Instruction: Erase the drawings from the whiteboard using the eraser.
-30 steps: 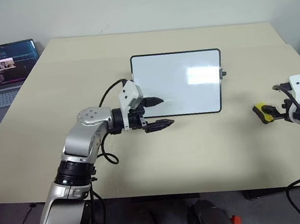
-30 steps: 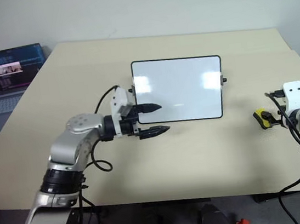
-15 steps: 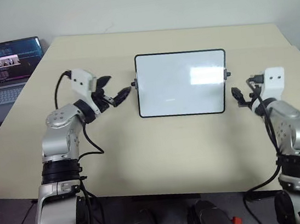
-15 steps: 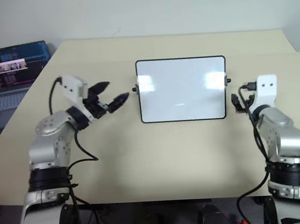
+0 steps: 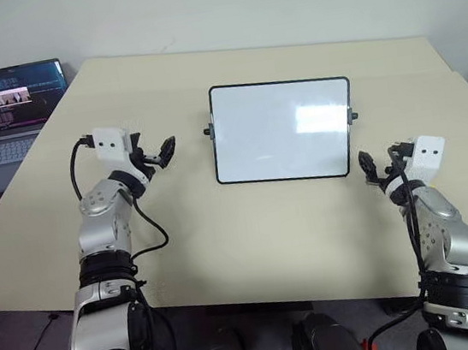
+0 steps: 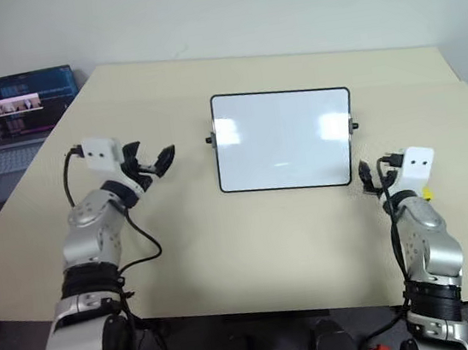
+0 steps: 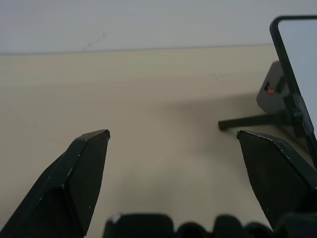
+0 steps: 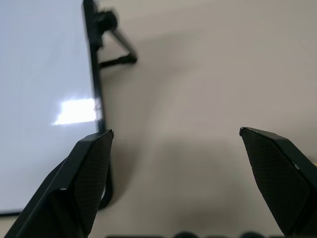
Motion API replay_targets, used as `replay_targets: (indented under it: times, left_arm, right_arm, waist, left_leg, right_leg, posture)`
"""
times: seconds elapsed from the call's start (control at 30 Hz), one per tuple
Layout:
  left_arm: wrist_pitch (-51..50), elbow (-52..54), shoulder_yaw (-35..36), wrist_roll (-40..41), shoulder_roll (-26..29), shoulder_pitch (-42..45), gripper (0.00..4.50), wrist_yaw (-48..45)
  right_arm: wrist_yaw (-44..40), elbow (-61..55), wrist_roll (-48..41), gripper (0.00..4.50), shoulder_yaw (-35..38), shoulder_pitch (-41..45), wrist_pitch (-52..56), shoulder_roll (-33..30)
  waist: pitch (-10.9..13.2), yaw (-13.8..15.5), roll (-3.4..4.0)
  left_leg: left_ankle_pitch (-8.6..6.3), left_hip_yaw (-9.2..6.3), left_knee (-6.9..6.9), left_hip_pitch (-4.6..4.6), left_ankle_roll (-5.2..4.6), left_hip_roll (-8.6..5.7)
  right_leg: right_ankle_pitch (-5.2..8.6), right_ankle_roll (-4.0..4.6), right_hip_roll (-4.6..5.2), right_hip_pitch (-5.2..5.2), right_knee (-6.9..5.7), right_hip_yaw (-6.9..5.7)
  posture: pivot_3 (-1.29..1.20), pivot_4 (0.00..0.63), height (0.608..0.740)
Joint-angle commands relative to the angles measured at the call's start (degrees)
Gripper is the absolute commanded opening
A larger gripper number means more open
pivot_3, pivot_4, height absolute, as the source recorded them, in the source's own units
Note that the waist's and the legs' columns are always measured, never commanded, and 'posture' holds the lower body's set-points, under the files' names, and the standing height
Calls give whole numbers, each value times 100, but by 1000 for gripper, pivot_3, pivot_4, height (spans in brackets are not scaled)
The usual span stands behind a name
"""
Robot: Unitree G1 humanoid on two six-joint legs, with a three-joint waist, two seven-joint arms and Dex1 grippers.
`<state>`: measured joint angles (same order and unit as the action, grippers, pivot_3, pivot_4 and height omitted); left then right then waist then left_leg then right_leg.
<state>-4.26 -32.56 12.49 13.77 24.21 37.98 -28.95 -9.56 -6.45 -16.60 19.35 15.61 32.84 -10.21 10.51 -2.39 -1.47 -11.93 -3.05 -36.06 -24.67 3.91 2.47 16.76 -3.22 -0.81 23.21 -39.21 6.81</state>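
Note:
The whiteboard [image 5: 284,129] stands propped on the tan table, its face plain white with glare. The drawings are out of view. My left gripper [image 5: 164,150] hovers open and empty to the left of the board's left edge, pointing along the table; in the left wrist view the board's frame [image 7: 292,64] and stand are off to one side. My right gripper [image 5: 376,160] is open and empty just off the board's near right corner [image 8: 96,124]. A sliver of the yellow eraser [image 6: 427,193] lies on the table behind the right wrist.
An open laptop [image 5: 9,101] sits on a lower surface beyond the table's left edge. A seam [image 5: 428,72] crosses the tabletop at the far right. Bare tabletop [image 5: 259,232] lies in front of the board, between the arms.
My left gripper swung away from the board's near left corner out to the left. My right gripper moved inward from beside the eraser to the board's near right corner.

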Motion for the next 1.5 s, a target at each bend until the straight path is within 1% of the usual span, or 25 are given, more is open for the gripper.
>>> replay_targets:
  times: [0.03,0.17,0.4,0.6,0.73,0.87,0.97,1.1,1.2,1.3,1.4,1.5]
  left_arm:
    - [98,115,-46,-40,-30,-18,4500,31]
    - [62,109,-69,-36,-14,-4,4500,27]
    - [15,22,-140,-203,24,61,4500,158]
    - [37,-36,-90,-243,71,81,4500,173]
    - [72,-99,-68,-249,107,97,4500,147]
    - [179,-259,-21,-247,91,164,4500,235]
    - [450,-530,28,-265,-47,279,4500,497]
    - [739,-757,53,-257,-247,375,4500,797]
    - [1006,-841,-86,-356,-387,330,4500,853]
    - [1307,-752,-140,-460,-721,184,4500,1233]
    - [1426,-765,-279,-610,-897,35,4500,1281]
    - [1522,-895,-318,-681,-975,42,4500,1375]
  right_arm:
    - [-22,-13,-38,4482,-43,-64,-22,-105]
    - [-32,333,54,4482,-99,-43,-179,-247]
    - [105,1440,386,4482,-6,304,-1034,-674]
    - [-49,1910,416,4482,-13,392,-1383,-954]
    - [-200,1999,305,4482,-36,478,-1446,-1031]
    - [-394,1614,103,4482,-253,755,-1419,-818]
    - [-75,1782,295,4482,-372,1090,-1791,-567]
    - [275,2381,569,4482,-461,1236,-2261,-357]
    - [470,2798,708,4482,-513,1328,-2624,-245]
    - [831,3483,831,4482,-422,1589,-3130,-155]
    - [965,4015,839,4482,-395,1756,-3442,-84]
    - [1017,4260,868,4482,-468,1831,-3672,35]
  waist:
    - [0,0,0]
    - [-1,-1,-1]
    - [-2,-16,-3]
    - [-2,-19,-4]
    - [-2,-22,-3]
    - [-2,-72,-3]
    - [-2,-126,-3]
    - [-3,-99,-5]
    - [-3,-89,-5]
    - [-3,-90,-5]
    - [-3,-105,-5]
    - [-3,-133,-5]
  left_leg:
    - [0,0,-1,0,0,0]
    - [2,0,-6,4,3,-2]
    - [4,1,-8,15,6,-4]
    - [4,1,-8,16,6,-4]
    - [5,0,-8,16,6,-4]
    - [5,1,-8,17,6,-4]
    - [6,3,-8,24,7,-4]
    - [7,2,-8,27,9,-4]
    - [7,3,-6,26,9,-4]
    - [7,4,-7,25,10,-6]
    - [9,8,-9,30,12,-8]
    - [9,8,-6,36,12,-4]
  right_leg:
    - [0,0,0,0,-1,0]
    - [0,0,0,-1,-14,1]
    - [0,0,-1,-5,-29,3]
    - [0,0,-1,-5,-30,4]
    - [0,0,-1,-5,-32,4]
    - [0,0,-1,-5,-34,5]
    - [0,0,-2,-5,-44,9]
    - [0,0,-2,-5,-50,7]
    - [0,0,-1,-5,-47,7]
    - [0,0,1,-6,-48,8]
    - [0,0,1,-6,-55,14]
    - [0,0,-5,-5,-63,15]
  posture:
    - [0,150,740]
    - [0,150,740]
    - [0,150,740]
    - [0,150,740]
    - [0,150,740]
    - [0,150,740]
    - [0,150,740]
    - [0,150,740]
    - [0,150,740]
    - [0,150,740]
    - [0,150,740]
    - [0,150,740]
